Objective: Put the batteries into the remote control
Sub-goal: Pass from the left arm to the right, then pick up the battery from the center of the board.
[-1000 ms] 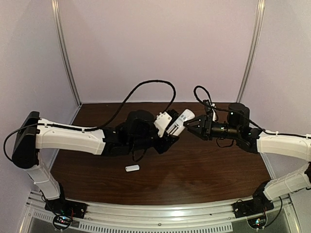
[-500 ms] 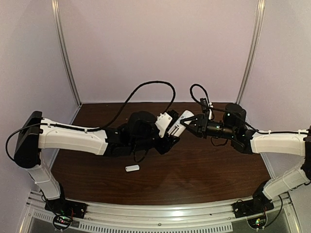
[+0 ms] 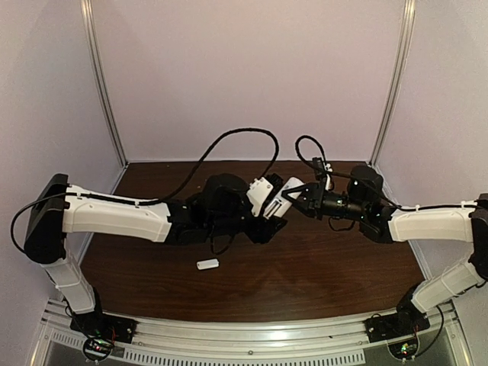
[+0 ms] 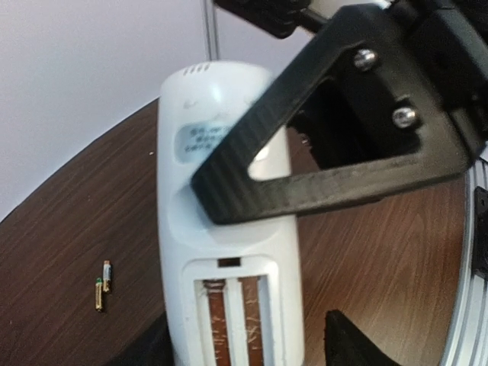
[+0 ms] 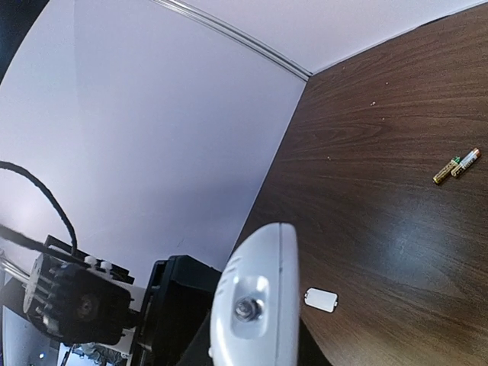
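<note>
1. Lilac walls (image 3: 244, 76) and a dark wooden table (image 3: 335, 267) frame what looks like a mid-air handover. At left the small white cover (image 3: 207, 264) lies alone on the wood, easy to sweep aside should an arm dip low.
2. The left gripper (image 3: 268, 221) brackets the lower end of the remote control (image 4: 229, 244). Its jaws stand wider than the body, with a gap beside one finger, so it would give little support if the other hold slipped.
3. The remote control hangs above the table, its empty battery recess facing the left wrist camera. Pinched firmly only near its top, it could pivot or drop.
4. The right gripper (image 3: 293, 197) is clamped across the remote's upper part. Smooth plastic may skate under that squeeze.
5. The batteries (image 4: 102, 284) lie side by side on the table, well apart from the remote and untouched. Being round, they may roll away from a clumsy pinch.
</note>
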You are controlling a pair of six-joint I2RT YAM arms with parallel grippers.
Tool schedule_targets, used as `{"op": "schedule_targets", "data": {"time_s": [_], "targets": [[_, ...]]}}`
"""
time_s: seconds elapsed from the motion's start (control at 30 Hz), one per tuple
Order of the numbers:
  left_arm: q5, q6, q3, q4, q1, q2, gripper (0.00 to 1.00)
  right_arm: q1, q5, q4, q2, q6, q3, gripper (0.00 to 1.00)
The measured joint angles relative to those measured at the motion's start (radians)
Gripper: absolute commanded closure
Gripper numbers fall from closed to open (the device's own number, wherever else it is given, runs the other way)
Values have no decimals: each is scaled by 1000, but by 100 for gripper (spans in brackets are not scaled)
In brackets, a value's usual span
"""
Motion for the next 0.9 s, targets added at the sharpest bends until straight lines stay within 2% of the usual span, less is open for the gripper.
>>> {"op": "schedule_targets", "data": {"time_s": [0.1, 0.2, 0.37, 0.53, 0.7, 0.9], "targets": [[51, 1, 9, 1, 7, -5, 18, -14, -3, -2, -2, 2, -19, 100], [97, 5, 7, -14, 42, -28, 16, -56, -3, -33, -22, -3, -53, 100], [183, 8, 17, -90, 219, -81, 30, -131, -5, -92, -83, -29, -112, 100], [200, 47, 120, -258, 390, -27, 40, -183, -29, -126, -131, -50, -155, 100], [192, 107, 314, -409, 400, 151, 51, -219, -55, -139, -142, -55, -177, 100], [203, 146, 456, -525, 393, 369, 59, -243, -80, -150, -142, -66, -185, 100]]}}
